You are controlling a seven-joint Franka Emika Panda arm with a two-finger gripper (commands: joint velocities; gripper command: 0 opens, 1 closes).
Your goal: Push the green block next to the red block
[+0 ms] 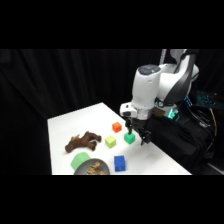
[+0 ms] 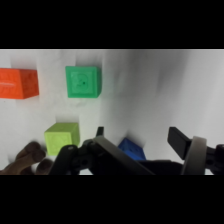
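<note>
The green block [image 1: 130, 138] sits apart from the red block [image 1: 117, 127], a gap of nearly a block's width between; your gripper [image 1: 138, 134] hangs beside it, fingers spread, holding nothing.

Black curtain [image 1: 60, 80] fills the background from nine to twelve o'clock. White table [image 1: 65, 125] occupies the lower centre. Dark equipment with cables [image 1: 205, 125] stands at three o'clock.

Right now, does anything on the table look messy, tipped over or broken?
Nothing stands out. The green block, red block, yellow-green block and blue block all sit flat on the white table, none tipped or damaged. The brown toy lies sprawled on its side, which looks normal for it. Nothing is spilled.
</note>
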